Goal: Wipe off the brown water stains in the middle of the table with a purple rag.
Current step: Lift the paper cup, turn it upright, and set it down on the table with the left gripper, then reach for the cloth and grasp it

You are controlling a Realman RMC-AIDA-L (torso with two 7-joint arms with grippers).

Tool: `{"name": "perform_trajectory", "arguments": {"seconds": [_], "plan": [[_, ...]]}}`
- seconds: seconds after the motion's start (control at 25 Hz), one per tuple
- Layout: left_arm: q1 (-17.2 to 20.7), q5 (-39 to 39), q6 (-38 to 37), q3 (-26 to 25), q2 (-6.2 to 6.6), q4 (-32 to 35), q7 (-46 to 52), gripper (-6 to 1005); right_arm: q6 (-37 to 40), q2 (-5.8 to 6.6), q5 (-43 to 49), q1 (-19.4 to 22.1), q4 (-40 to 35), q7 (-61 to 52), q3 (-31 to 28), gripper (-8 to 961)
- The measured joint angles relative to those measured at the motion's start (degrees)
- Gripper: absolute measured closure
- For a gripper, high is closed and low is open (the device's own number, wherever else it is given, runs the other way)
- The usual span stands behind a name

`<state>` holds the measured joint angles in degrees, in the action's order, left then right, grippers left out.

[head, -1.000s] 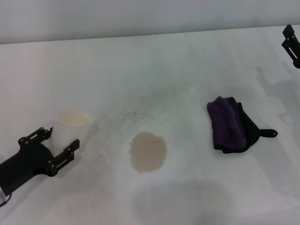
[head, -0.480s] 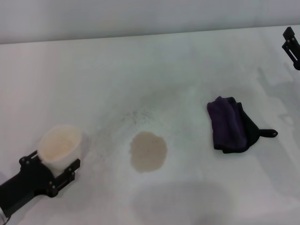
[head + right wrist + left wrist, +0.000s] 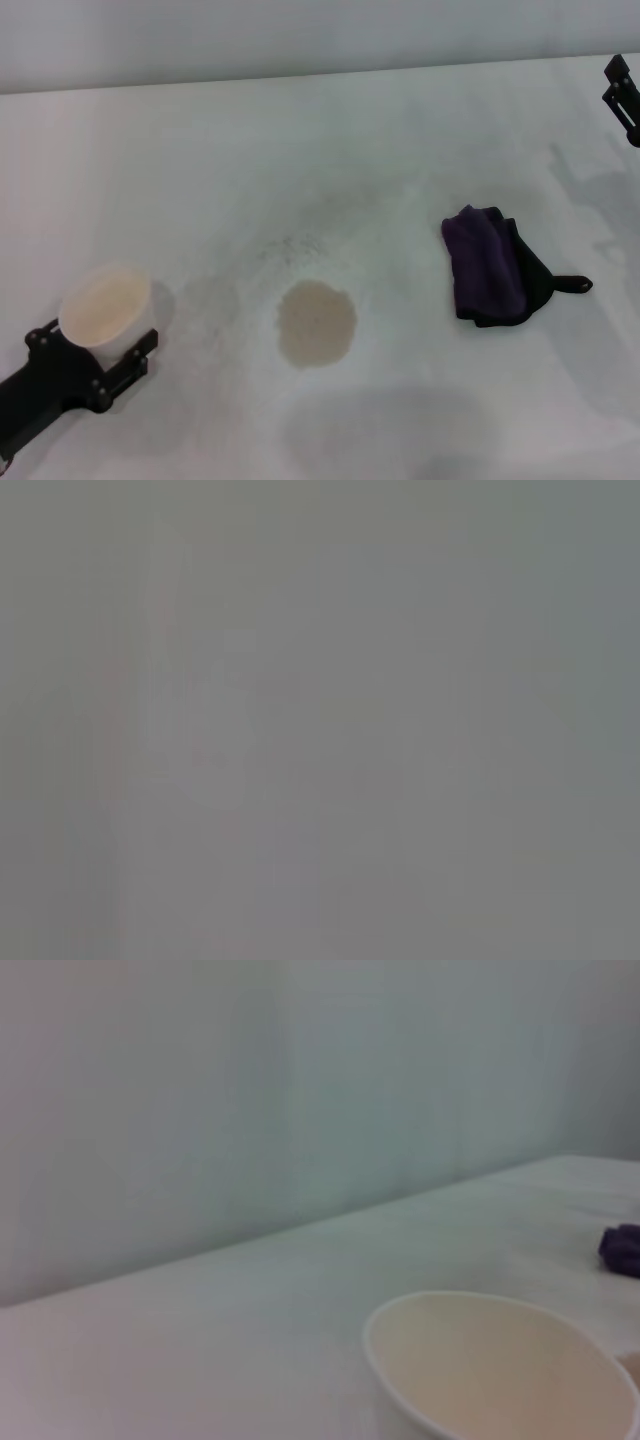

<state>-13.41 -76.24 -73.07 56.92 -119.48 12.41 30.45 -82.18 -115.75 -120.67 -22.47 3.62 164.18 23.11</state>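
Observation:
The brown water stain [image 3: 316, 322] is a roundish tan patch in the middle of the white table [image 3: 300, 150]. To its right lies the purple rag [image 3: 490, 262], crumpled, with black edging and a loop tab; nothing touches it. A sliver of the rag [image 3: 622, 1248] also shows in the left wrist view. My left gripper [image 3: 95, 342] is at the near left, shut on a white paper cup [image 3: 105, 303] held upright. The cup's mouth [image 3: 500, 1380] fills the left wrist view's foreground. My right gripper [image 3: 622, 95] sits at the far right edge, well away from the rag.
Faint grey speckled smudges [image 3: 290, 245] lie just beyond the stain. A pale wall runs behind the table's far edge. The right wrist view is a uniform grey with nothing to make out.
My left gripper closed around the paper cup and has drawn it left, toward the table's near edge. The rag, the stain and the right arm have not moved.

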Motion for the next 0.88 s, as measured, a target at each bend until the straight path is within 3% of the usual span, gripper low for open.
{"name": "perform_trajectory", "arguments": {"seconds": [0.12,0.48,0.6,0.88], "plan": [[0.00,0.21,-0.43,0.07,0.10,0.04,-0.10,356,0.01,0.00,0.00,0.07,0.06,0.03,0.00,100],[0.92,0.29,-0.23,0.19,0.13,-0.17,-3.05,183,0.01,0.00,0.00,0.05,0.07,0.09,0.42,100],[2.03,0.47,-0.33,0.11,0.08,-0.24,-3.95,125,0.01,0.00,0.00,0.06,0.06,0.19,0.44,100],[6.34,4.17,-2.73,-0.22,0.05,-0.15,-8.78,108,-0.01,0.10,0.00,0.34,0.00,0.12,0.53,100]]}}
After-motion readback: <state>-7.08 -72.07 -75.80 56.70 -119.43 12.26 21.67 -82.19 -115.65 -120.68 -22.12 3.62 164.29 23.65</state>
